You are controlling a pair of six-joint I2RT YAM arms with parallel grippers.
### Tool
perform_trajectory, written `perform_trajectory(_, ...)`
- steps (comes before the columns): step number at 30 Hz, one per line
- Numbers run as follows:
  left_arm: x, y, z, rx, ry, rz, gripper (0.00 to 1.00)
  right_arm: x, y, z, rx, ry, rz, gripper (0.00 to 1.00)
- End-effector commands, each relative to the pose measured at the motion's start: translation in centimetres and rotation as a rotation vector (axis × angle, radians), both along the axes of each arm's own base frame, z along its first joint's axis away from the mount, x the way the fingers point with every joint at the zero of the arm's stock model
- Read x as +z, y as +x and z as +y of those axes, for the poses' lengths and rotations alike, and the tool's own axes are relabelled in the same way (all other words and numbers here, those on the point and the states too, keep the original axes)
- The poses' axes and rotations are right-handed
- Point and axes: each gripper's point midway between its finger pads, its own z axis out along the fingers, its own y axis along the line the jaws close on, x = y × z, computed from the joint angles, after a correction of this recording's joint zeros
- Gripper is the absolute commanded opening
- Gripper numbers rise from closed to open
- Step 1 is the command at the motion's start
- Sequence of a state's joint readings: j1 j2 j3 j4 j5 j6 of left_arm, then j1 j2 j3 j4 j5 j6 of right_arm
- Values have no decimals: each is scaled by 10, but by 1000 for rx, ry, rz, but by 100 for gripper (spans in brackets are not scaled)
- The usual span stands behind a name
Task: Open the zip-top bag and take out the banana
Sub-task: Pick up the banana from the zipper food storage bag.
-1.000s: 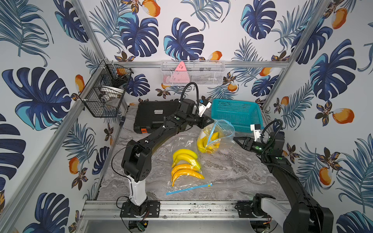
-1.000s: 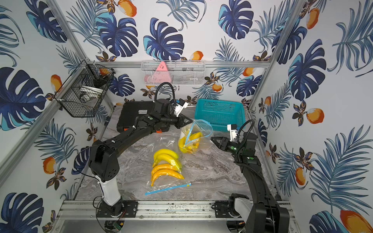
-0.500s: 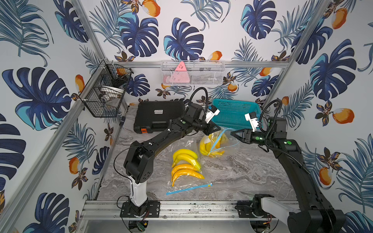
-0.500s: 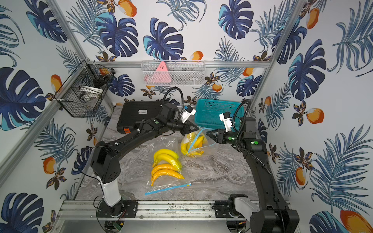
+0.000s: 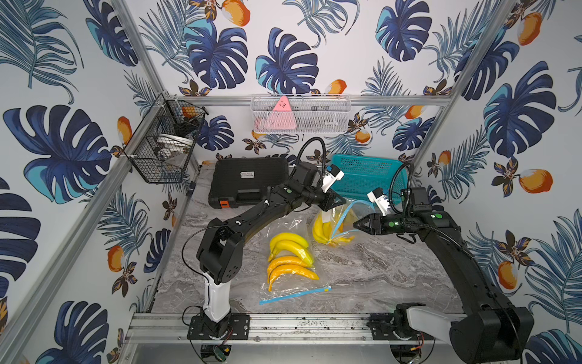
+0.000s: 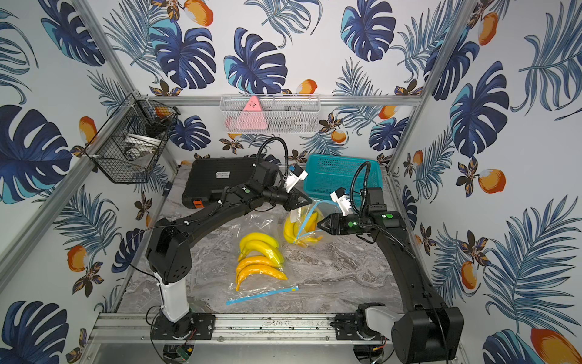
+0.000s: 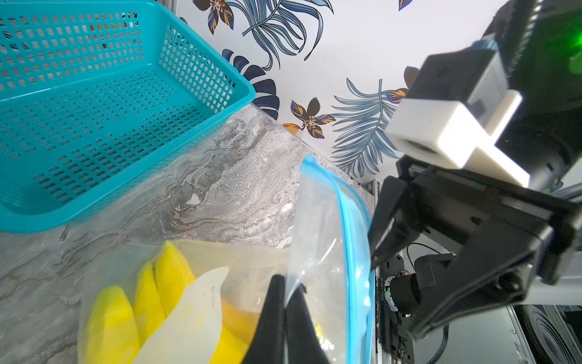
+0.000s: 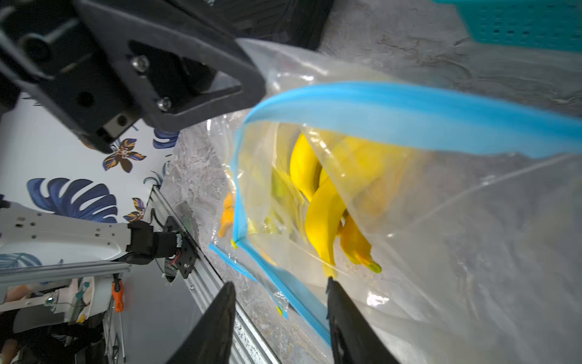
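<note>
My left arm (image 5: 252, 217) and right arm (image 5: 456, 263) are matte black, each on a white base link (image 5: 215, 299). Behind my tapered black fingers (image 7: 277, 315) sit a white camera block (image 5: 330, 180), a looping ribbed black cable (image 5: 311, 138), small green lights (image 5: 436, 216) and silver screws (image 8: 140, 63).

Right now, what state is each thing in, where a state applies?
held bag: zip open.
bananas: inside held bag.
left hand: shut on held bag.
right hand: open, at held bag's mouth.
flat bag: zip seems shut.
case: shut.
basket: empty.
</note>
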State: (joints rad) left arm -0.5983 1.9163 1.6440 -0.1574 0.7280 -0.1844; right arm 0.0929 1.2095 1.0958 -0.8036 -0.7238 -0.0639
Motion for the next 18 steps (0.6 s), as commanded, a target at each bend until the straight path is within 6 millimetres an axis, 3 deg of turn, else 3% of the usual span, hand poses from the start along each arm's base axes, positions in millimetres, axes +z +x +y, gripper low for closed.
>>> perform_trajectory(1,5,-6,-2,-27,-35,-1,0,-7,9,-4,-6,-62,-24,53)
perform_trajectory(5,3,-10,-1,-38,-30,7,0,-20,8,6,47,-106,-3,57)
perform_trajectory(9,1,-11,-1,-43,-32,17,0,-7,18,10,40,-90,-69,57)
perform_trajectory(14,7,-12,-5,-54,-70,37,0,-26,20,7,47,-154,-1,53)
perform_trajectory(18,9,-15,-8,-57,-95,49,0,-28,35,10,-32,-103,-48,53)
